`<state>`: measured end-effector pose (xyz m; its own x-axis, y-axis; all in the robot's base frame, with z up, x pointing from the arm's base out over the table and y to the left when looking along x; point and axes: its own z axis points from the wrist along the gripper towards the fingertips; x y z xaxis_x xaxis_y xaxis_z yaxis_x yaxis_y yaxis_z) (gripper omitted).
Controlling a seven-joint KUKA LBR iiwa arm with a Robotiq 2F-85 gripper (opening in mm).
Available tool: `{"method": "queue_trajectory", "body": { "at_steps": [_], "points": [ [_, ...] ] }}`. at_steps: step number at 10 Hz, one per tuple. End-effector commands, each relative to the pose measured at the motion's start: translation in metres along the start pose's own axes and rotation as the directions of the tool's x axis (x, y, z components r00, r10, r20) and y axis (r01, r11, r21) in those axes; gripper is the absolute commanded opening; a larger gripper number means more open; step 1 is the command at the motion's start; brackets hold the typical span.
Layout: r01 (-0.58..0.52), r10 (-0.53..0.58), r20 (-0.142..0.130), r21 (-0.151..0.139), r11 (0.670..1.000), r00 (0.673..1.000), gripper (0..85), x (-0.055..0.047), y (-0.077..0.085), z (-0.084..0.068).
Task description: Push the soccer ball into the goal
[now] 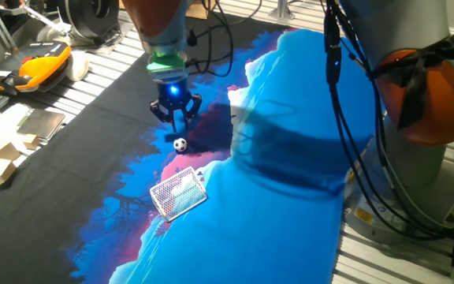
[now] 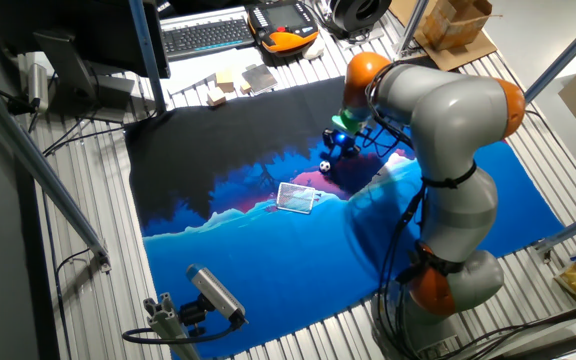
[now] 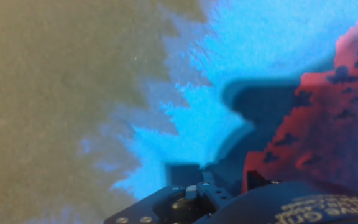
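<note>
Fingers (image 1: 176, 120) pointing down at worktop (image 1: 101, 150), upper centre of frame; part open. Nothing grasped. Soccer ball (image 1: 180, 144) just below fingertips, contact unclear. Goal (image 1: 177, 193) lower centre, apart from ball. Push not completed; ball outside goal.

Fixed views are reading dim but sharp; arm's shadow is falling across the cloth; hand view is blurring badly.
</note>
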<state>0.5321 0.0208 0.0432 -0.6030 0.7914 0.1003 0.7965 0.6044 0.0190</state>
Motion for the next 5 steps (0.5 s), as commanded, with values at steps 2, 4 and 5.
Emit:
{"method": "queue_trajectory", "body": {
  "at_steps": [2,4,5],
  "points": [
    [-0.012,0.012,0.0,-0.002,1.0,1.0,34.0,0.0075,0.0025,-0.002],
    [-0.014,0.014,0.001,-0.005,1.0,1.0,34.0,0.0101,0.003,0.0015],
    [-0.014,0.014,0.003,-0.007,1.0,1.0,34.0,0.0105,0.0039,0.0053]
  ]
}}
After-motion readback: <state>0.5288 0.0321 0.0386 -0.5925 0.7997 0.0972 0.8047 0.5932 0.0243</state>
